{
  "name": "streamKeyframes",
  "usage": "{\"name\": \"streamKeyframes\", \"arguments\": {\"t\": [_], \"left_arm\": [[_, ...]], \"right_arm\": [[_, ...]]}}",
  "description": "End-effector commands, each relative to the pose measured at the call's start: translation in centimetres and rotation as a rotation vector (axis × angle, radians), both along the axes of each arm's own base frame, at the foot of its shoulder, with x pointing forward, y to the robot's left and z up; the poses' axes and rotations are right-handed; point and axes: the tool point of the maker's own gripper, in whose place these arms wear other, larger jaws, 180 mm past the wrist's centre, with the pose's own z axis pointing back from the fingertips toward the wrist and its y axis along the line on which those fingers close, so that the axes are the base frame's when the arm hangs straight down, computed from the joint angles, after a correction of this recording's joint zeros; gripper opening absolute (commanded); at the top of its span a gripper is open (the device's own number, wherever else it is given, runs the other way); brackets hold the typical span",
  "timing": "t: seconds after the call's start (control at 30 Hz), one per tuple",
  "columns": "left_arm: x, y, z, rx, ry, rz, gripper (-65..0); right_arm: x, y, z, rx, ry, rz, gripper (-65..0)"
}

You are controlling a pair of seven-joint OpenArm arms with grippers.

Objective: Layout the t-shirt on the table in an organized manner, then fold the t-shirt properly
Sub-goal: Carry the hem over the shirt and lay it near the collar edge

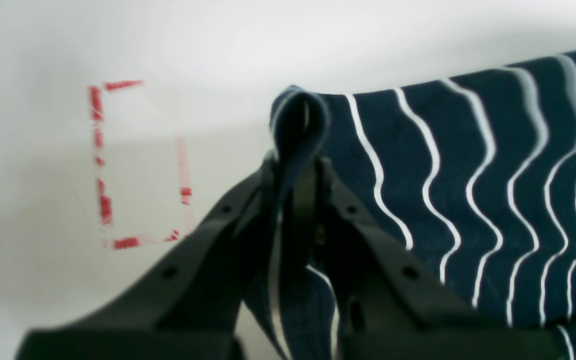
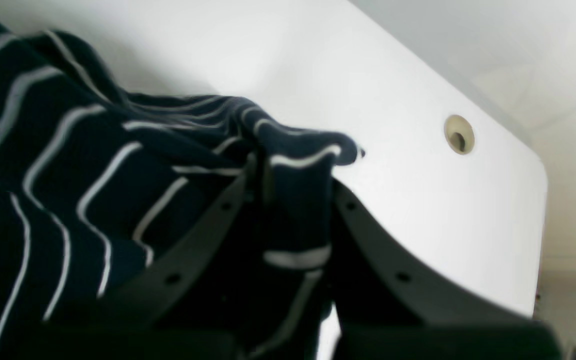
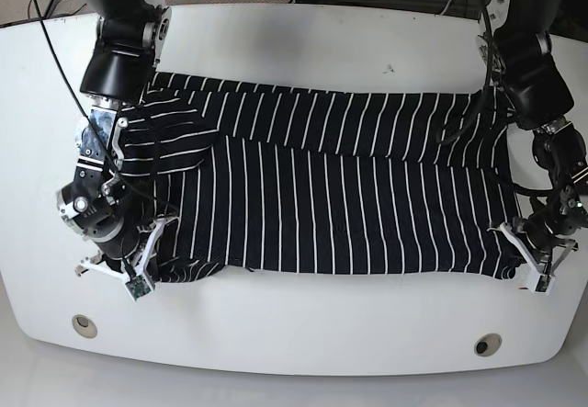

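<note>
Pinching a fold of the t-shirt [image 1: 468, 200] beside the red-marked sticker [image 1: 138, 165], the left gripper [image 1: 295, 165] is closed; the right gripper [image 2: 293, 185] clamps another fold near a grommet hole [image 2: 459, 134]; overhead, the garment lies spread across the middle of the table.

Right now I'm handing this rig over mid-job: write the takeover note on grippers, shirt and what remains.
Left gripper: shut on a corner of the striped t-shirt, near the red-and-white sticker.
Right gripper: shut on the bunched opposite corner, near a grommet hole.
T-shirt: spread widthwise across the white table, both near corners pinched, its far part doubled over, with some bunching by the right arm.
Done: shirt roughly laid out.
Left: smooth it flat, then complete the folds and release.
</note>
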Motion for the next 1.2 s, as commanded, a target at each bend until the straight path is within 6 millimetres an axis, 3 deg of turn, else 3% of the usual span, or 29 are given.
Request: {"name": "streamKeyframes", "arguments": {"t": [0.0,0.27,0.5,1.0,1.07,1.17], "left_arm": [[0.1,0.7,2.2,0.038,-0.055,0.004,-65.0],[-2.2,0.9,0.7,0.086,-0.010,0.001,-65.0],[-5.3,3.3,-1.5,0.117,0.062,0.043,-65.0],[-10.1,4.9,-5.9,0.107,0.180,0.089,-64.6],[-10.5,4.9,-6.3,0.108,0.192,0.088,-64.4],[-11.2,4.8,-7.0,0.111,0.214,0.084,-63.7]], "right_arm": [[-0.2,-0.2,2.5,-0.015,-0.080,0.003,-64.8],[-3.9,0.3,0.1,-0.043,-0.037,0.019,-64.8],[-7.1,-0.7,-2.1,-0.026,0.011,-0.028,-64.8],[-11.1,-1.8,-6.0,-0.013,0.120,-0.072,-64.7],[-11.5,-1.7,-6.5,-0.012,0.132,-0.070,-63.7],[-12.2,-1.7,-7.2,-0.013,0.154,-0.070,-57.1]]}}
